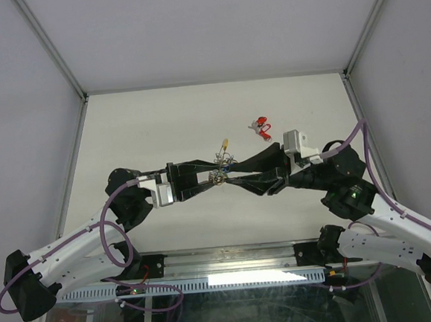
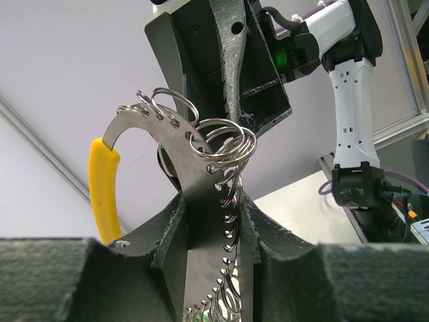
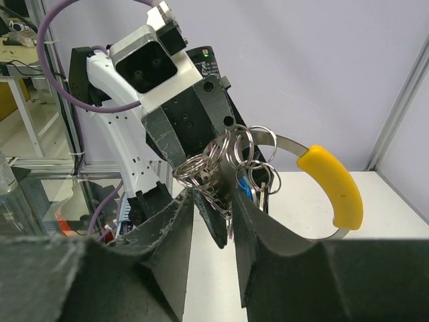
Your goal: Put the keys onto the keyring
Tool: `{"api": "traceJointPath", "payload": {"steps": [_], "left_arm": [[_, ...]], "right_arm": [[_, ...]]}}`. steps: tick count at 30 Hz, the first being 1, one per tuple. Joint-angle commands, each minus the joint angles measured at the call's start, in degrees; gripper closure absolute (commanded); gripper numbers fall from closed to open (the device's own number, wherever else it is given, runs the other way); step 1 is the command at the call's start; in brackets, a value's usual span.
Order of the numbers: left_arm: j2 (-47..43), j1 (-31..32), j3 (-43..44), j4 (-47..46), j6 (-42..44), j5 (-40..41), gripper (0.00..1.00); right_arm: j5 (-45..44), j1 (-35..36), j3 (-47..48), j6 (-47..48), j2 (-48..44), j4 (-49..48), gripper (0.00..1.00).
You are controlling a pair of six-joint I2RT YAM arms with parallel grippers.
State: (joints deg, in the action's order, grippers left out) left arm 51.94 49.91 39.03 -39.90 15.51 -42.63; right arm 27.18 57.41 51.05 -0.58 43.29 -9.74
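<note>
The keyring (image 1: 224, 144) hangs above the table's middle, between both grippers. My left gripper (image 1: 215, 178) (image 2: 213, 201) is shut on its flat metal band (image 2: 194, 221), whose edge holes carry several silvery split rings (image 2: 224, 144); the yellow arc (image 2: 104, 191) curves off to the left. My right gripper (image 1: 230, 176) (image 3: 213, 188) faces it, jaws partly apart around the ring cluster (image 3: 204, 168); I cannot tell whether its pads press on anything. A blue-tagged key (image 3: 247, 189) hangs among the rings beside the yellow arc (image 3: 334, 191). A red-tagged key (image 1: 260, 125) lies on the table behind.
White walls and aluminium posts (image 1: 54, 50) enclose the white table (image 1: 160, 120). The right arm (image 2: 352, 100) fills the background of the left wrist view. In the right wrist view the left arm (image 3: 131, 144) stands behind the rings.
</note>
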Motion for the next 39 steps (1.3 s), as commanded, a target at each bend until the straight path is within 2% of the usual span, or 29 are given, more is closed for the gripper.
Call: {"api": "traceJointPath", "payload": {"steps": [1,24,39], "left_arm": [[-1.1,0.3,1.0,-2.5,0.8,-1.7,1.0],[-0.9,0.3,0.9,-1.6,1.0,-1.6,1.0],[-0.8,0.3,0.9,-1.1,1.3,-1.6,1.0]], "right_arm": [[0.1,0.5,0.7,-1.1,-0.1,-5.0,0.67],[1.0,0.4,0.1,-4.5,0.6,-10.9,0.66],[-0.5,0.5,0.4,-5.6,1.9,-11.7,0.78]]}}
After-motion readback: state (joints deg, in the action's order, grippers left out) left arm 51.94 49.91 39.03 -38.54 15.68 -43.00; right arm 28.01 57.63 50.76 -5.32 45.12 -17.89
